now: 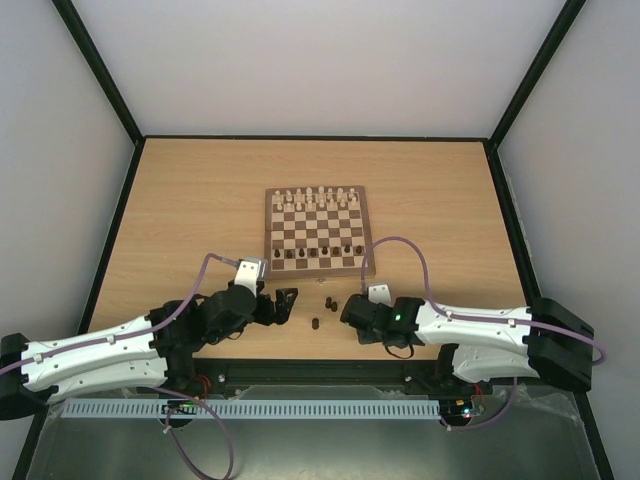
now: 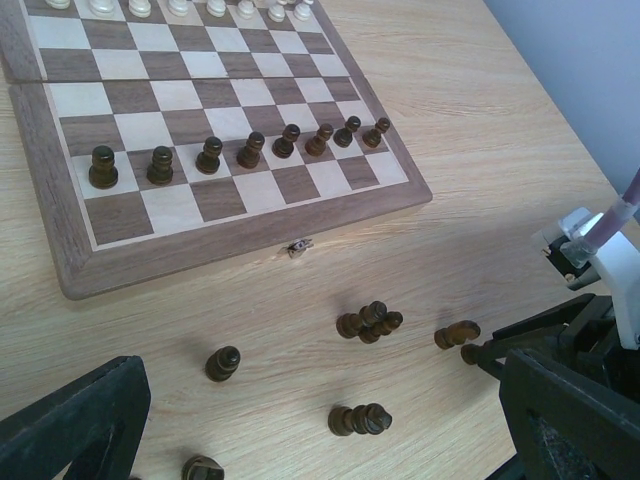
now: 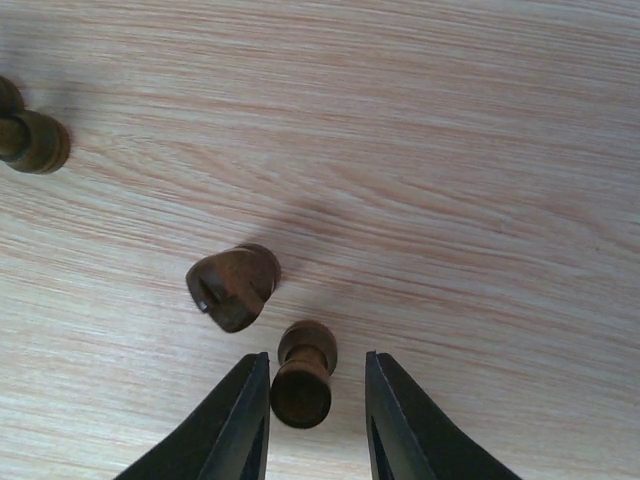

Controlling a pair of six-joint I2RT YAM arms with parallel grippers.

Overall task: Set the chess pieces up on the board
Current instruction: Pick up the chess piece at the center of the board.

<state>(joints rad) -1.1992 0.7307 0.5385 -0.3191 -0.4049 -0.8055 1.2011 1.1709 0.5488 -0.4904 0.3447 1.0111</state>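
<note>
Eight dark pawns (image 2: 210, 155) stand in a row on the board (image 2: 200, 250), near its front edge (image 1: 318, 273). Several more dark chess pieces lie loose on the table in front of it: one upright (image 2: 222, 363), a small pile (image 2: 368, 322), a tall upright one and a knight (image 3: 233, 287). My right gripper (image 3: 317, 362) is low over the table, its jaws astride a standing dark piece (image 3: 302, 380). The left finger touches the piece and a gap remains on the right. My left gripper (image 1: 283, 303) hovers wide open and holds nothing.
Cream-white chessmen (image 1: 318, 196) fill the board's far rows. A small metal clasp (image 2: 297, 246) sits on the board's front edge. Another dark piece (image 3: 30, 140) lies at the upper left of the right wrist view. One more (image 2: 203, 468) sits near my left finger.
</note>
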